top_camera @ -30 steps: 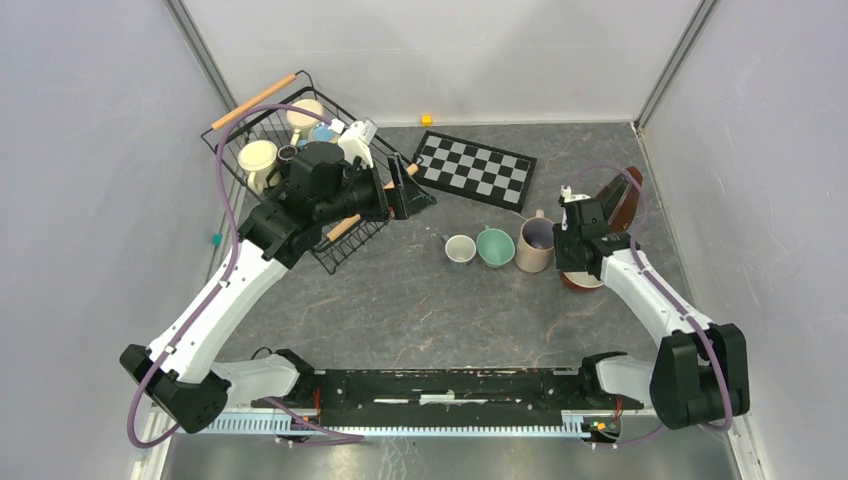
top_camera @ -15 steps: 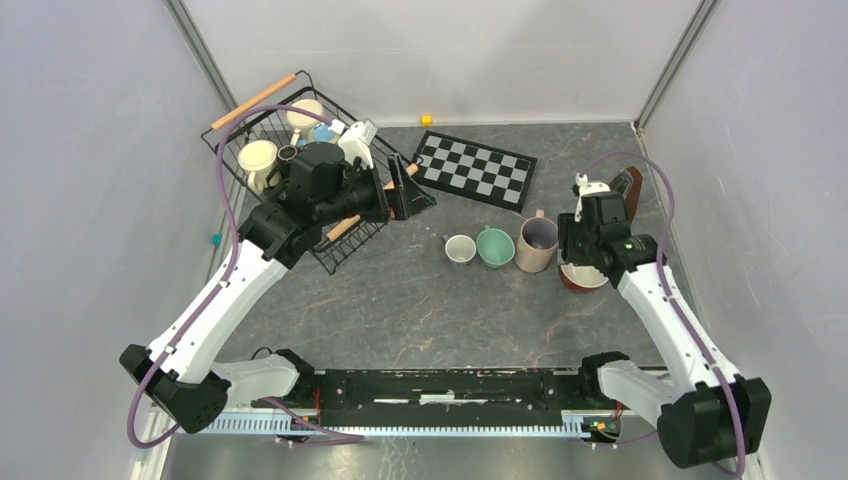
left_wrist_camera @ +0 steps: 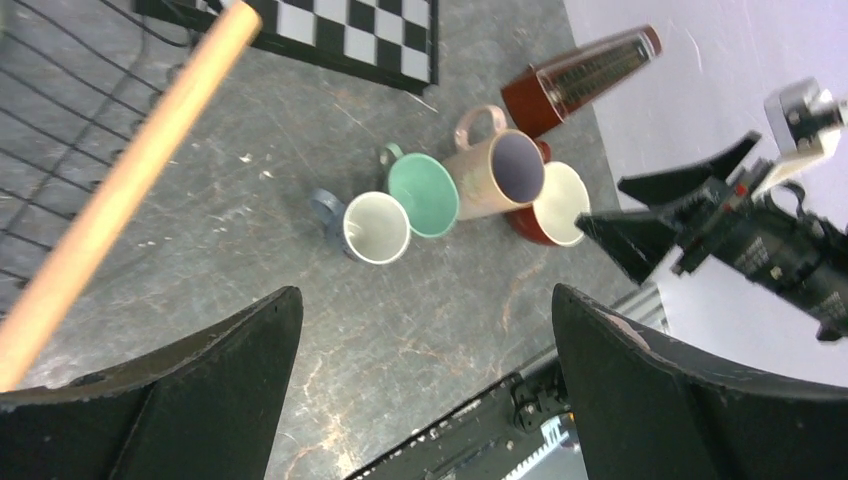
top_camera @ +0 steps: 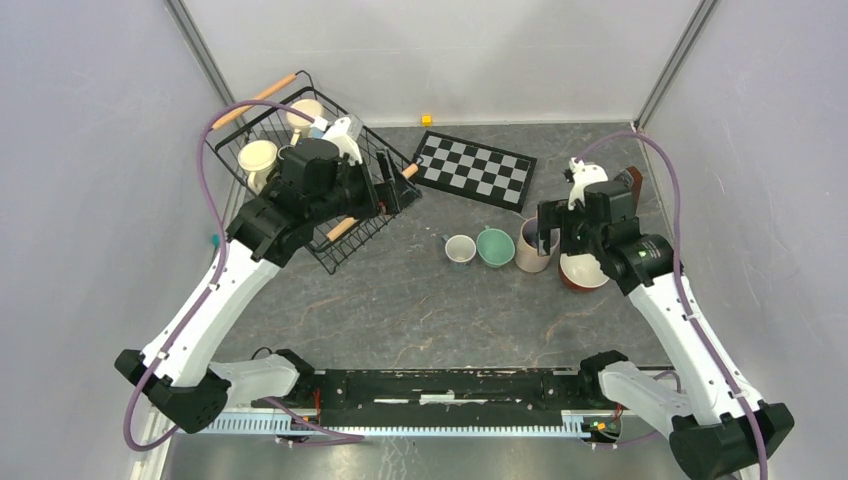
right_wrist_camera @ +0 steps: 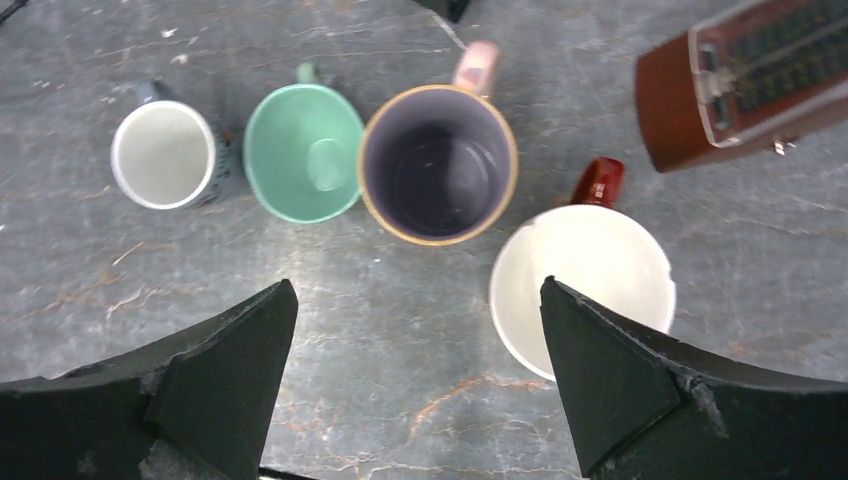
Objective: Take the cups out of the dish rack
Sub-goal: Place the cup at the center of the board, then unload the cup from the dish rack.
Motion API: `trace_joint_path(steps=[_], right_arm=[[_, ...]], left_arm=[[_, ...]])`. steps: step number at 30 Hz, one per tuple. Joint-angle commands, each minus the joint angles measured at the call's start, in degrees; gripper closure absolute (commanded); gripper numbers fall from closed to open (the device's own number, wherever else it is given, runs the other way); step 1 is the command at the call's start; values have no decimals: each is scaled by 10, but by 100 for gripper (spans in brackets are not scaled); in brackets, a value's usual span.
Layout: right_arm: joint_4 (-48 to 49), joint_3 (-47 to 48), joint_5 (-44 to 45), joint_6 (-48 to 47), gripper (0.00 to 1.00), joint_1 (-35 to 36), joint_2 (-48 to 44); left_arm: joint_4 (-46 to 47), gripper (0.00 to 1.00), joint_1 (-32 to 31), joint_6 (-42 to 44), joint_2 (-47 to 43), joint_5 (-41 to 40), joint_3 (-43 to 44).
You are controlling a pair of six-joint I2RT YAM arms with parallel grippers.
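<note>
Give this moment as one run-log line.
left tool: open, at rack | right tool: open, above table | on table: grey cup, teal cup, pink cup, red cup | rack: cream cup inside

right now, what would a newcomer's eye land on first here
Four cups stand in a row mid-table, directly below the open right gripper. At far left, the black wire dish rack holds cream cups. A checkered board lies behind the row, and a brown metronome at its right end.
</note>
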Motion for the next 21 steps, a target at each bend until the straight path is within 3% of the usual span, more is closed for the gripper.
trace_joint_path(steps=[1,8,21], right_arm=[[36,23,-17,12,2,38,4],[65,28,-21,16,2,89,27],[70,43,-29,7,2,102,37]], left_arm=[[-57,0,-2,21,6,-121,63],[-125,0,17,-4,85,-292,157],[-97,0,170,-36,220,-273,228]])
